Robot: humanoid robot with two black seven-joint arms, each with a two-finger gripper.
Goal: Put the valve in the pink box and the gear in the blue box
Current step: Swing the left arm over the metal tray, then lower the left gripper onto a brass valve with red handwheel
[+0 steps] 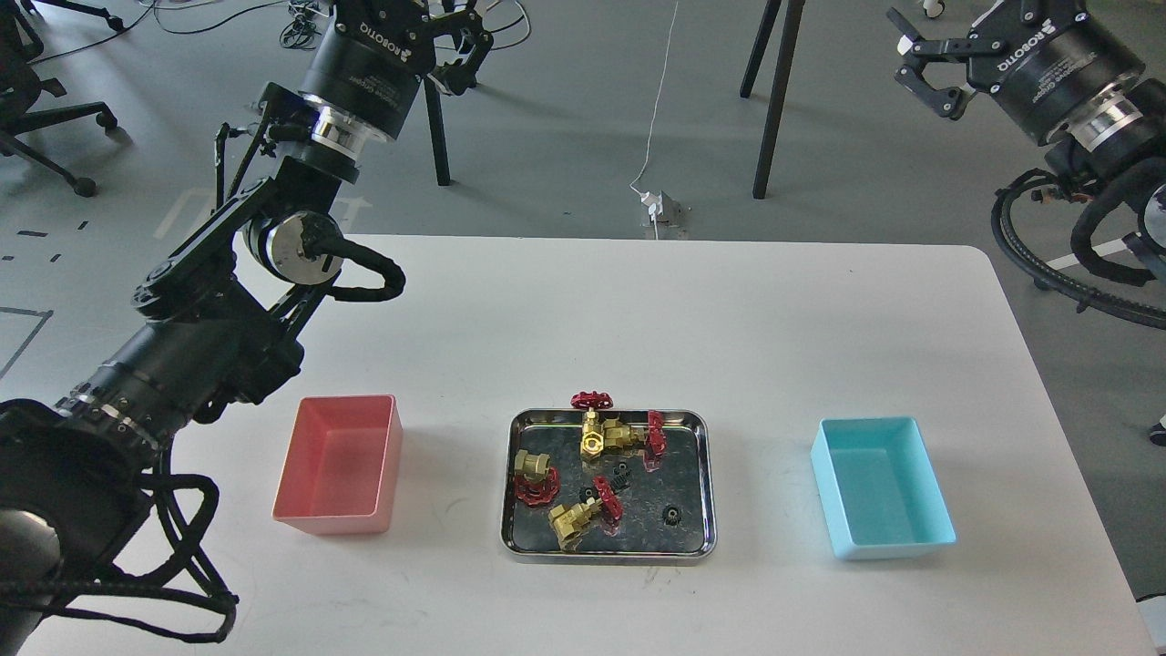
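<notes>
Several brass valves with red handwheels, such as one valve [593,435] at the back and another [572,520] at the front, lie in a shiny steel tray [607,553] at the table's middle. Three small black gears lie among them, one gear [670,516] alone at the front right. The pink box [339,465] stands empty left of the tray, the blue box [879,487] empty to its right. My left gripper [426,13] and right gripper [952,32] are raised high beyond the table's far edge, far from the tray. Each shows one finger splayed wide; the other is cut off by the top edge.
The white table [638,319] has a rounded far-right corner. My left arm's elbow [291,246] hangs over the table's back left. Beyond the far edge are stand legs [774,100], a power strip [658,205] and floor cables. An office chair [36,100] stands at far left.
</notes>
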